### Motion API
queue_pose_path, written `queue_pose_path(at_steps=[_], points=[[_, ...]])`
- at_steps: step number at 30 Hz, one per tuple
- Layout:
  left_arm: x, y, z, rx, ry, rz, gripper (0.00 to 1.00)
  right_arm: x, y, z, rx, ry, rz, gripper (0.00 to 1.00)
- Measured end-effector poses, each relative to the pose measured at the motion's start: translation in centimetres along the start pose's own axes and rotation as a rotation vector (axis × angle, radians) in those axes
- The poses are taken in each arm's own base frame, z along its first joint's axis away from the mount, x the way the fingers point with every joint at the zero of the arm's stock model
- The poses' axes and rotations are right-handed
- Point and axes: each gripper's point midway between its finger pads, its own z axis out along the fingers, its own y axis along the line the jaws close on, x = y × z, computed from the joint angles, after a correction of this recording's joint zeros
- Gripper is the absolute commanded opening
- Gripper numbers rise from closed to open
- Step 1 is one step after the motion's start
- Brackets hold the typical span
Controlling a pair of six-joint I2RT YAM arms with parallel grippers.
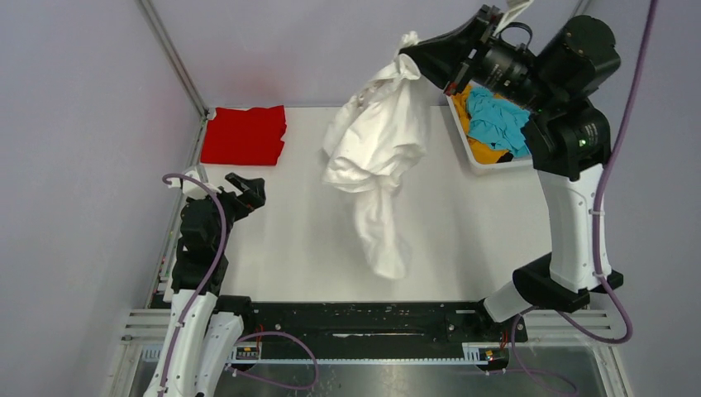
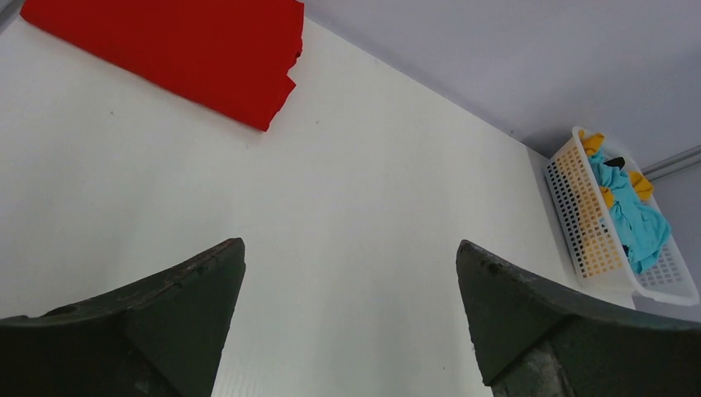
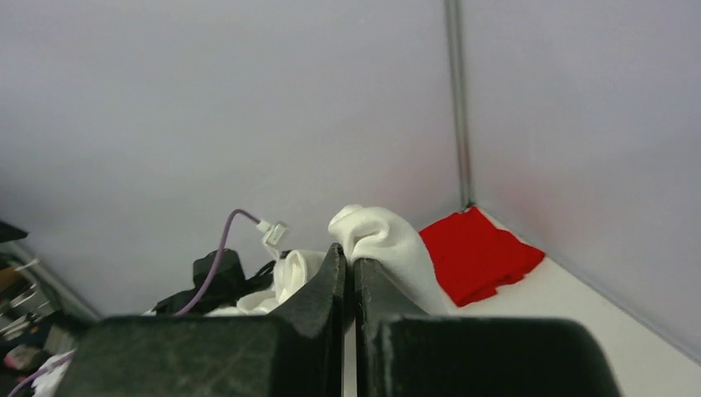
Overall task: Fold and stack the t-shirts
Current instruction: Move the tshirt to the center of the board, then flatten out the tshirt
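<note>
1. The right claw (image 1: 409, 56) is clenched on a small bunch of the white t-shirt (image 1: 376, 157) and holds it high over the far middle of the tabletop (image 1: 479, 231). Risk: the pinch takes only a knot of cloth. If that works loose, the whole shirt drops in a heap.
2. The left claw (image 1: 245, 190) is released, its jaws wide and empty. It sits low near the left edge, well apart from the hanging cloth. Risk: with a single hold, the shirt cannot be spread flat.
3. The red t-shirt (image 1: 244, 135) lies folded at the far left corner. Risk: a wide swing leftward could drag the white cloth across it and undo the fold.
4. The right arm passes directly over the basket (image 1: 477, 168), which holds the teal t-shirt (image 1: 496, 120) and the orange-yellow t-shirt (image 1: 488, 155). Risk: a careless descent could knock or snag it.
5. Condition of the white t-shirt: large, soft, deeply creased and twisted, narrowing to a rope-like tail. Sleeves and hem cannot be told apart, nor can it be seen whether the tail touches the tabletop. Set down as it hangs, it would likely land crumpled.
</note>
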Motion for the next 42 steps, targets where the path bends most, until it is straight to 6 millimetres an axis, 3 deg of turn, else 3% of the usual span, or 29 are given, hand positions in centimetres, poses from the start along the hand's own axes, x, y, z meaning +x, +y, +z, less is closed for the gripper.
queue_pose_path(at_steps=[2, 5, 8, 10, 11, 13, 14, 15, 16, 17, 19, 21, 22, 28, 33, 37, 42], points=[[0.2, 0.1, -0.2, -0.006, 0.006, -0.002, 0.99, 1.0, 1.0, 1.2, -0.065, 0.038, 0.019, 0.00], [0.3, 0.4, -0.3, -0.020, 0.011, -0.006, 0.99, 3.5, 0.4, 2.3, -0.083, 0.110, 0.053, 0.00], [0.3, 0.7, -0.3, -0.038, 0.007, -0.014, 0.99, 7.9, -2.7, 2.3, 0.023, 0.207, 0.081, 0.00], [0.4, 0.9, -0.3, -0.049, 0.010, -0.019, 0.99, 12.7, -5.7, 1.0, 0.153, 0.289, 0.099, 0.14], [0.5, 1.0, -0.3, -0.053, 0.012, -0.021, 0.99, 16.3, -7.8, -0.5, 0.246, 0.336, 0.100, 0.25], [0.7, 1.3, -0.2, -0.066, 0.020, -0.025, 0.99, 23.5, -11.2, -4.2, 0.410, 0.438, 0.111, 0.59], [0.9, 1.4, -0.1, -0.072, 0.027, -0.026, 0.99, 27.1, -12.8, -6.4, 0.486, 0.489, 0.113, 0.67], [1.1, 1.5, 0.1, -0.079, 0.037, -0.028, 0.99, 31.5, -14.6, -9.3, 0.579, 0.559, 0.109, 0.91], [1.4, 1.7, 0.3, -0.088, 0.049, -0.031, 0.99, 34.4, -15.9, -11.4, 0.651, 0.610, 0.114, 0.98], [1.7, 1.8, 0.5, -0.097, 0.064, -0.034, 0.99, 37.9, -17.2, -14.2, 0.739, 0.684, 0.117, 0.99], [2.6, 2.2, 1.2, -0.123, 0.110, -0.043, 0.99, 42.2, -18.9, -18.7, 0.878, 0.800, 0.104, 1.00], [4.0, 2.6, 2.1, -0.145, 0.176, -0.060, 0.99, 43.4, -19.6, -21.2, 0.973, 0.851, 0.084, 1.00], [4.7, 2.7, 2.5, -0.152, 0.208, -0.069, 0.99, 43.1, -19.9, -21.4, 0.999, 0.838, 0.075, 1.00], [11.7, 3.2, 3.8, -0.173, 0.482, -0.132, 0.99, 39.9, -19.3, -18.8, 0.981, 0.655, 0.079, 0.99], [18.0, -0.5, 1.8, -0.060, 0.693, -0.050, 0.98, 42.2, -18.5, -17.2, 0.958, 0.731, 0.127, 0.99], [21.7, -3.5, 0.3, 0.048, 0.808, 0.017, 0.94, 44.3, -18.1, -18.6, 1.009, 0.800, 0.190, 0.99], [26.1, -4.2, 0.4, 0.040, 0.946, 0.064, 0.85, 45.0, -17.3, -19.9, 1.041, 0.785, 0.242, 0.99]])
